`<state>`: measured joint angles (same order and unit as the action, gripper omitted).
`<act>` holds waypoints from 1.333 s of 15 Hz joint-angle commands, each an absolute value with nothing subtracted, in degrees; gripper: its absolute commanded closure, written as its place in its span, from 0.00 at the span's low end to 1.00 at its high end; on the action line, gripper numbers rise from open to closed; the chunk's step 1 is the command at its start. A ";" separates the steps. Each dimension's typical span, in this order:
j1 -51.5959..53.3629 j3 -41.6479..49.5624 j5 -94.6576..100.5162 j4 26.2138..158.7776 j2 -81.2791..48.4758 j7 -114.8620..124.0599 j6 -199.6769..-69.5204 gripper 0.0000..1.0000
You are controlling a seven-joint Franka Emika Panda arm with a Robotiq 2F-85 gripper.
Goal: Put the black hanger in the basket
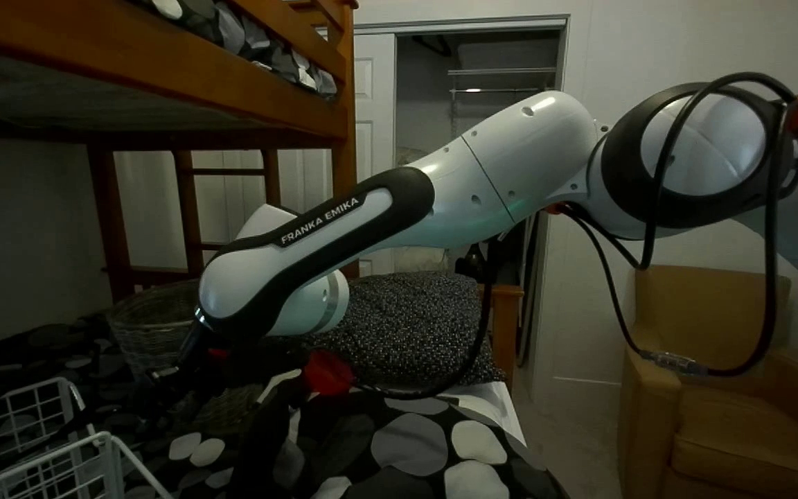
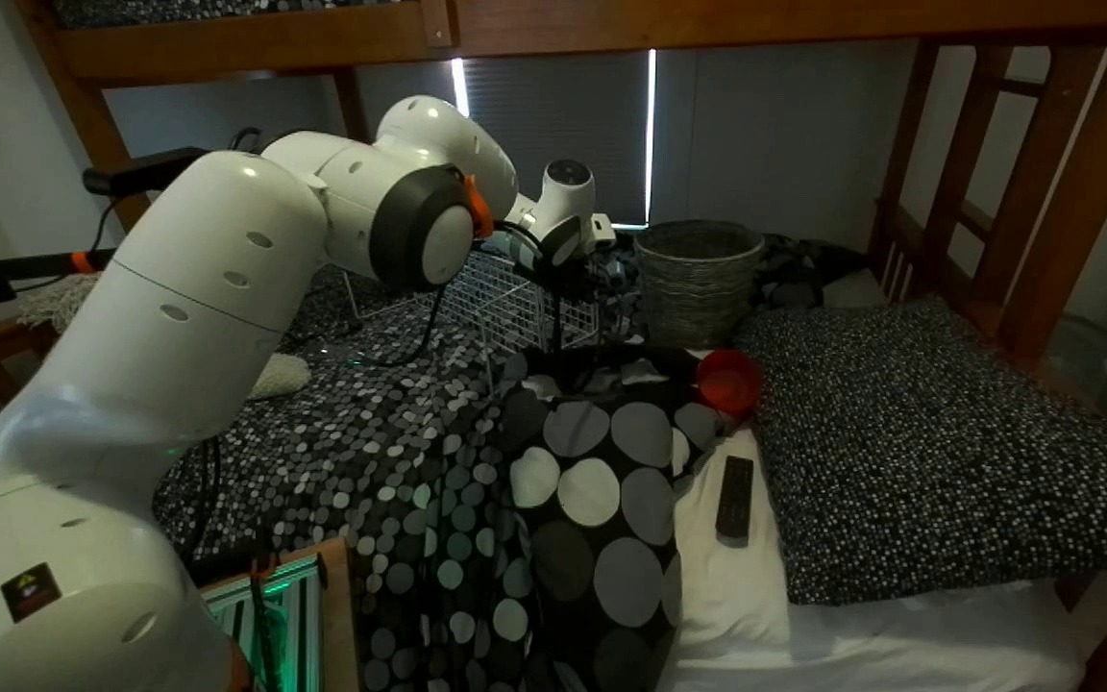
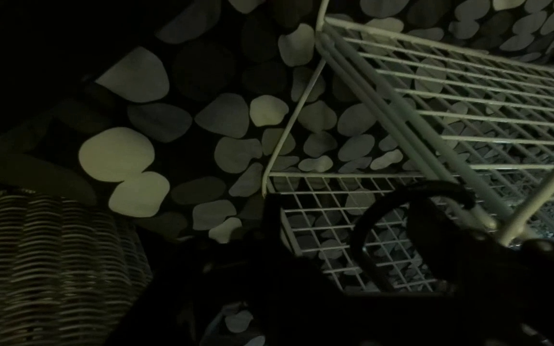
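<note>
A spotted bed cover carries the woven basket and a white wire basket. On the white sheet rest a black remote and speckled pillow, a red cup beside the pillow.

In an exterior view, the brand name "FRANKA EMIKA" was read in pale capitals on the black trim of the white robot arm, slanting upward to the right. On the arm's lower section, a dark square label bearing a yellow triangular sign was noted; its finer detail was too small to be read
</note>
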<state>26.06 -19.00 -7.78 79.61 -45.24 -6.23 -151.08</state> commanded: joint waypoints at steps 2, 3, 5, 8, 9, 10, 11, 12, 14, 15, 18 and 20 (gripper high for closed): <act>27.56 -17.69 -6.19 77.23 -47.58 -2.39 -152.26 0.63; 27.59 -17.69 -6.25 77.08 -47.65 -2.13 -152.46 0.71; 27.87 -17.28 -7.24 77.28 -47.02 -2.43 -153.04 0.87; 27.66 -17.71 -7.43 76.85 -46.72 -2.65 -152.65 1.00; 27.65 -17.87 -7.49 76.83 -46.63 -2.82 -152.69 1.00; 27.51 -18.22 -7.64 76.82 -46.25 -3.16 -152.53 0.99; 27.33 -18.68 -7.87 76.82 -46.10 -3.60 -152.69 0.98; 27.01 -19.42 -8.22 77.03 -45.70 -4.27 -153.13 0.98; 26.21 -21.40 -9.06 77.30 -45.04 -5.77 -154.66 0.98; 25.55 -23.04 -9.65 77.04 -44.93 -7.12 -155.10 0.98; 24.91 -24.69 -9.88 76.47 -44.41 -7.10 -158.00 0.98; 24.35 -22.38 -10.29 77.49 -42.95 -2.76 -163.20 0.98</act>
